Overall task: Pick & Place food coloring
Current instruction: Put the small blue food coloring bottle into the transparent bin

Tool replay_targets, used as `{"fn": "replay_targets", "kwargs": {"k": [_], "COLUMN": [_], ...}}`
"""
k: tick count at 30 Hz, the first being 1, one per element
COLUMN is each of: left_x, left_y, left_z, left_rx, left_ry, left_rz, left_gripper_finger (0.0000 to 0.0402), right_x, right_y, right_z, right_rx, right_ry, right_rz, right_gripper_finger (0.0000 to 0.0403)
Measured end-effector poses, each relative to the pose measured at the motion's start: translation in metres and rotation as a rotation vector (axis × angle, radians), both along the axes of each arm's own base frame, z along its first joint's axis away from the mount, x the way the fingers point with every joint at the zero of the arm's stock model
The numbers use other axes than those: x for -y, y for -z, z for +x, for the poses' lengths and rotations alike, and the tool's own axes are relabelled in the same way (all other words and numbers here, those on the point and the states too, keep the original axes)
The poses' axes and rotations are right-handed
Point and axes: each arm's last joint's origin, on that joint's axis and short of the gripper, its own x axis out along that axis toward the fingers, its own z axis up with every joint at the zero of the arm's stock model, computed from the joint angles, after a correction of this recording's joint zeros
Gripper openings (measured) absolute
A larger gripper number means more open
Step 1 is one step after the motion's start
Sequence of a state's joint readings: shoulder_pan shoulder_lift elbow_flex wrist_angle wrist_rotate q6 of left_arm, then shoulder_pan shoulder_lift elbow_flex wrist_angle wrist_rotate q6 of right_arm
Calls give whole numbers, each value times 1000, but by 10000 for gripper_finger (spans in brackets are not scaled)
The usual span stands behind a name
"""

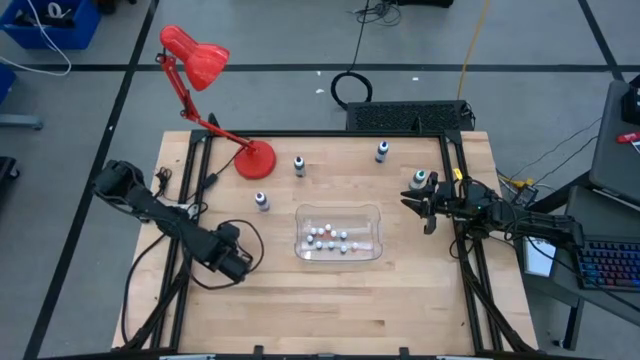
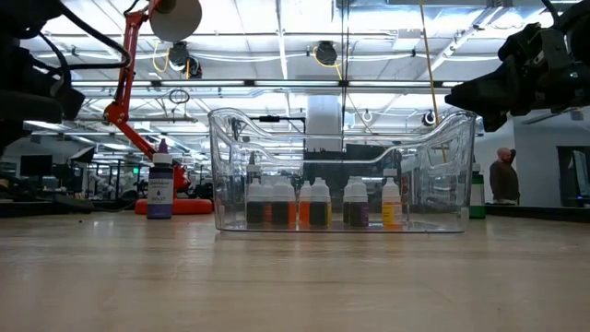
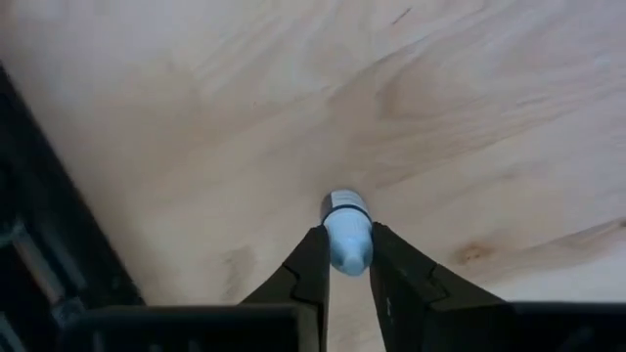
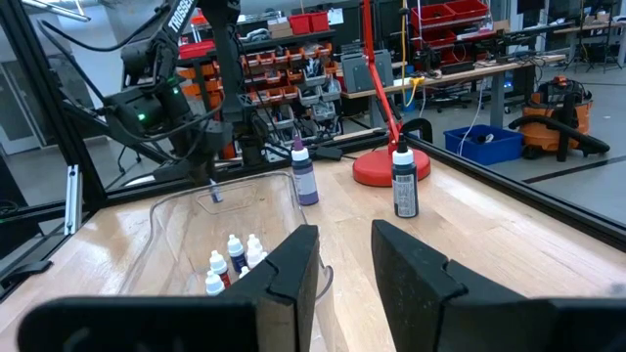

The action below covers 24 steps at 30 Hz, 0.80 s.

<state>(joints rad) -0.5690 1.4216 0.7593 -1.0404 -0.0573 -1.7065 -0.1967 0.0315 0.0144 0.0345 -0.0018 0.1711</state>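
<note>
The left gripper (image 3: 347, 269) is clamped on a tiny pale plastic bottle of food coloring (image 3: 346, 235), its two dark fingers (image 3: 311, 274) pinching the white cap from either side, the bottle pointing away from the wrist above the pale wooden bench (image 3: 469, 117). Whether the bottle rests on the wood or is lifted clear is hard to tell. Such a bottle is probably very light, smooth and rounded, apt to twist or slip out, so a hold across the middle of the body looks safest. Beyond this gripper, the clear plastic tray (image 1: 338, 213) already holds several small bottles (image 1: 328, 238). The right gripper (image 1: 428, 207) waits at the tray's far side, fingers parted and empty, a green-capped bottle (image 1: 421, 180) just beside it
</note>
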Motion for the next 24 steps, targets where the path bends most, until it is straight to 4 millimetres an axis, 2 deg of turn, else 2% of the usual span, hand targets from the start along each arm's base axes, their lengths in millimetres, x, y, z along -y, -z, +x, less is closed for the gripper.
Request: {"fn": "replay_targets", "kwargs": {"k": [3, 7, 18, 24], "left_x": [-1, -3, -24, -44], "left_y": [-10, -37, -164, -193], "left_z": [10, 33, 113, 154], "left_rx": [49, 150, 687, 674], "left_ry": [55, 175, 706, 915], "left_rz": [12, 35, 210, 255], "left_gripper_finger": [54, 54, 54, 54], "right_x": [0, 0, 0, 0], "right_y": [0, 0, 0, 0], "right_z": [0, 0, 0, 0], "right_rx": [0, 0, 0, 0], "right_ry": [0, 0, 0, 0], "right_rz": [0, 0, 0, 0], "right_gripper_finger": [89, 89, 89, 89]}}
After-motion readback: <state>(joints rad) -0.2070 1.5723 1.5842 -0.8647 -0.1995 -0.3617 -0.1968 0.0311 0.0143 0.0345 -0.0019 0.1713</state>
